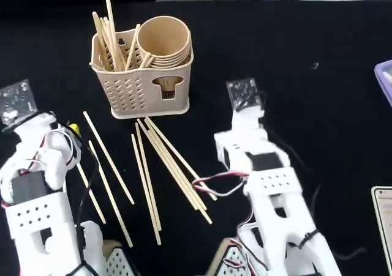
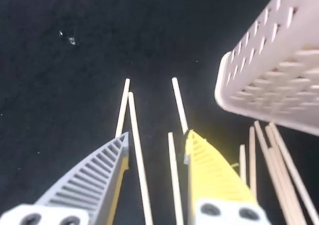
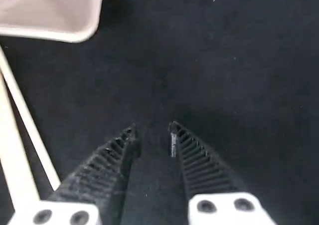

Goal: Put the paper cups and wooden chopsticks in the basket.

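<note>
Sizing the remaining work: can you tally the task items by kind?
Basket: 1
Paper cup stack, in the basket: 1
Loose chopsticks on the table: at least 8, bundle overlaps
Standing chopsticks in the basket: at least 5
Total: at least 15

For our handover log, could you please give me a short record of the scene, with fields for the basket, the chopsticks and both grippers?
basket: upright on the black table
paper cups: stacked, inside the basket
standing chopsticks: several, leaning in the basket beside the cups
loose chopsticks: many, flat on the table between basket and arms
left gripper: fingers open, empty, over loose chopsticks
right gripper: fingers mostly closed, empty, over bare table near a basket corner
left to do: loose chopsticks
</note>
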Controlling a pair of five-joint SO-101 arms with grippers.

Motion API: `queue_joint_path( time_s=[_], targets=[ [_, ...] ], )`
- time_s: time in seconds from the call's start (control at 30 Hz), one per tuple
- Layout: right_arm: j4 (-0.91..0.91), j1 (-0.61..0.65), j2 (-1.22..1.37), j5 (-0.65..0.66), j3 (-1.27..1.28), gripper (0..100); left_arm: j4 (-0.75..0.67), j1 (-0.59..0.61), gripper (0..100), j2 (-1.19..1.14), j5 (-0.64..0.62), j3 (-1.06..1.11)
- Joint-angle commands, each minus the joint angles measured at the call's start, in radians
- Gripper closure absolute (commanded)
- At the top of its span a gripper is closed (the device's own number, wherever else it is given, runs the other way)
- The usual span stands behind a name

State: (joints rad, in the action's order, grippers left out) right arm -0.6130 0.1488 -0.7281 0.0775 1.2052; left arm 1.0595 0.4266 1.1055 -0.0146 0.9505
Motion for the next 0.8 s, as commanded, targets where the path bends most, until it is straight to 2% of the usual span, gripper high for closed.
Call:
queue_joint_path(
  time_s=[0.0, 0.17, 0.27, 0.57, 0.77],
  targets=[
    [0.072, -0.017, -0.033, 0.011, 0.038, 90.2, 0.043, 0.044, 81, -0.152, 0.092, -0.128],
    [0.074, -0.014, -0.031, 0.011, 0.041, 90.2, 0.135, 0.099, 80, -0.526, 0.107, -0.300],
    [0.074, -0.014, -0.031, 0.011, 0.041, 90.2, 0.160, 0.102, 81, -0.700, 0.164, -0.415],
    [0.075, -0.014, -0.030, 0.014, 0.048, 90.2, 0.149, 0.145, 80, -0.945, 0.218, -0.622],
    [0.132, -0.014, -0.030, 0.017, 0.074, 90.2, 0.048, 0.193, 80, -1.085, 0.219, -0.651]
  ],
)
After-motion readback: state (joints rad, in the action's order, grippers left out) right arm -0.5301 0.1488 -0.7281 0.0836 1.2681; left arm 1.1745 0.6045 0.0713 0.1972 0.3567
